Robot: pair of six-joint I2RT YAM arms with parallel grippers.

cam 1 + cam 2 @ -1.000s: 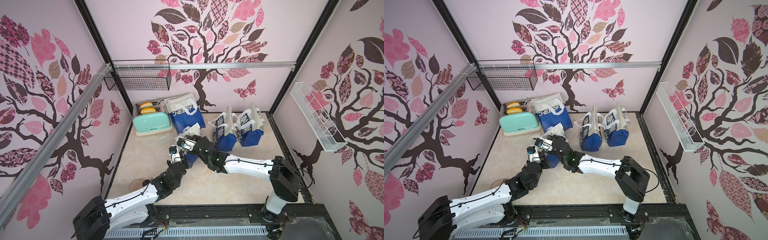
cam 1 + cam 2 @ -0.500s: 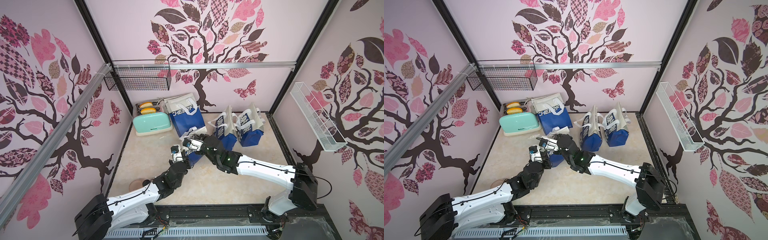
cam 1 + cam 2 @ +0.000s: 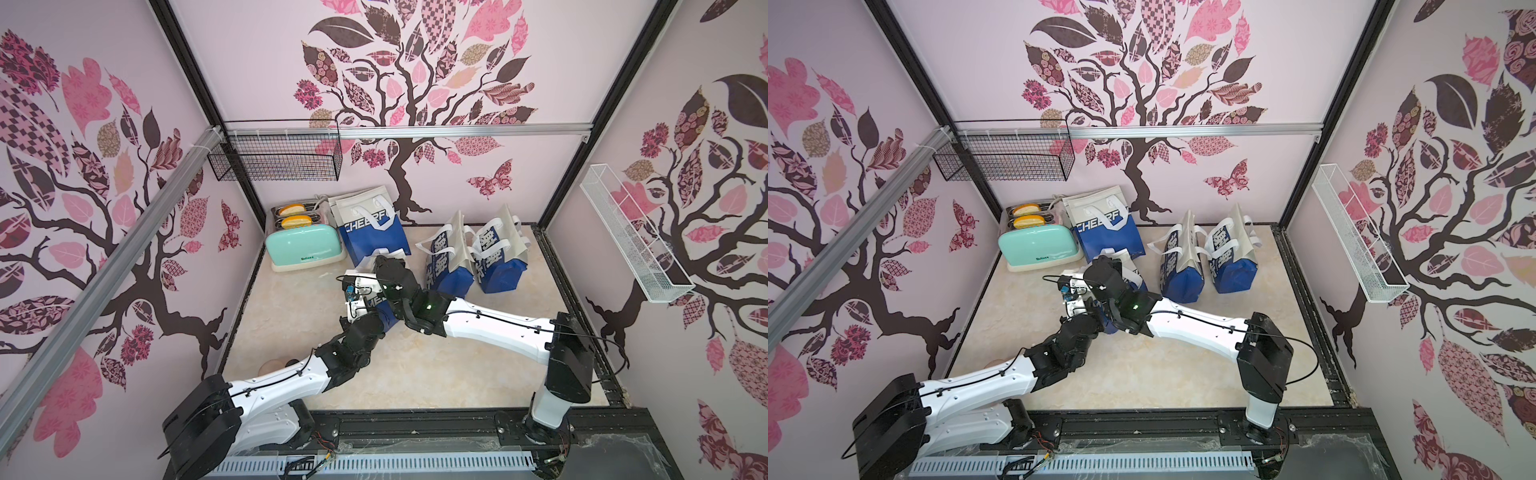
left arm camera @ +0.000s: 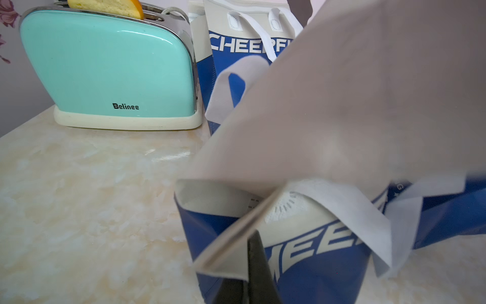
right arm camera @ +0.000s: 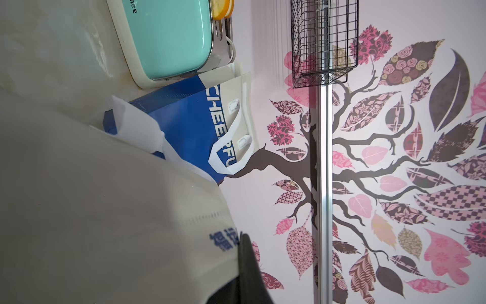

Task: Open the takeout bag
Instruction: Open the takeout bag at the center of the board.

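Your right arm's elbow has swung back in toward its base since half a second ago, while both wrists remain bunched over the bag point(image 3: 385, 316). The bag stands mid-table point(image 3: 291, 340), just in front of the big bag point(image 3: 372, 232). You cannot tell whether the two touch. The toaster point(image 3: 305, 248) sits at the rear left, and a pair of bags point(image 3: 446, 266) stands to the right. In both top views the arms cover most of the bag, and only slivers of blue point(image 3: 1109, 326) show beneath the wrists.

Your left gripper point(image 4: 253, 235) is clenched on the near rim. One dark finger point(image 4: 259, 268) presses against the folded beige edge, and the other is hidden behind the fabric. Your right gripper point(image 5: 246, 239) is clamped on the opposite wall, its finger point(image 5: 249, 268) lying beside blue characters printed on beige cloth.

In the left wrist view that wall point(image 4: 355, 105) is drawn up as a broad beige sheet, parted from the near rim. The mouth gapes at one corner, and pale lining shows inside. A white handle point(image 4: 355, 213) droops over the printed blue front.
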